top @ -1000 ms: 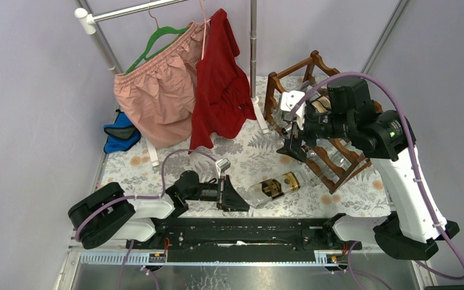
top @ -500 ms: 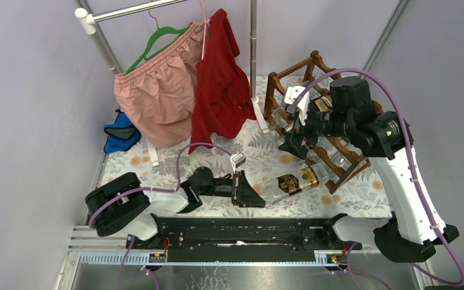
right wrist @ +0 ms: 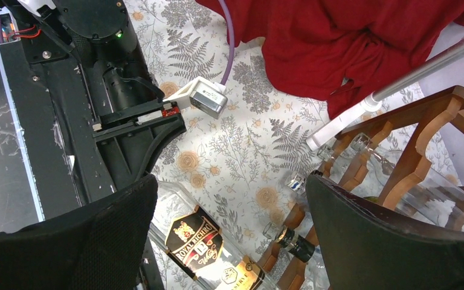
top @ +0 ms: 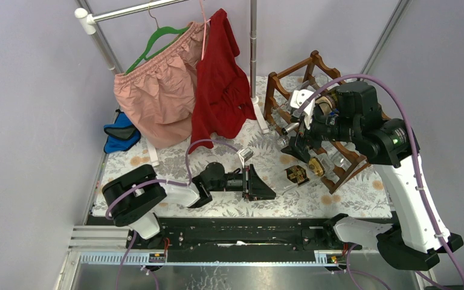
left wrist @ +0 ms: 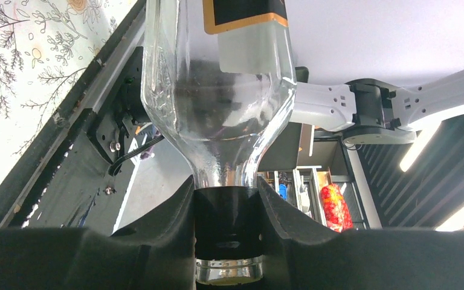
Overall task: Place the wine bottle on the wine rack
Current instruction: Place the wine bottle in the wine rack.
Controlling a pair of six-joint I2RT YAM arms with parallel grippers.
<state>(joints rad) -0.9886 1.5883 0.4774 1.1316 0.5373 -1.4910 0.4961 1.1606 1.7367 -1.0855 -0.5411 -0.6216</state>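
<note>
The wine bottle (top: 296,175) is clear glass with a black-and-gold label and lies low over the floral cloth. Its base end is at the front of the wine rack (top: 276,90), a reddish-brown wooden frame at the back right. My left gripper (top: 264,186) is shut on the bottle's black-capped neck (left wrist: 226,217), with the bottle body (left wrist: 217,90) stretching away from the fingers. My right gripper (top: 297,130) hangs open above the rack's front. Between its wide-apart pads the bottle's label (right wrist: 196,238) and the rack (right wrist: 423,139) show below.
Other glass bottles (right wrist: 294,240) lie in the rack's tiers. A clothes rail at the back holds a pink skirt (top: 157,90) on a green hanger and a red garment (top: 217,90). The rail's white foot (top: 260,118) stands just left of the rack. A blue object (top: 121,130) lies at the far left.
My left arm has reached right, carrying the bottle by its neck from mid-table to the rack's front. The right gripper shifted slightly right and stayed open.
</note>
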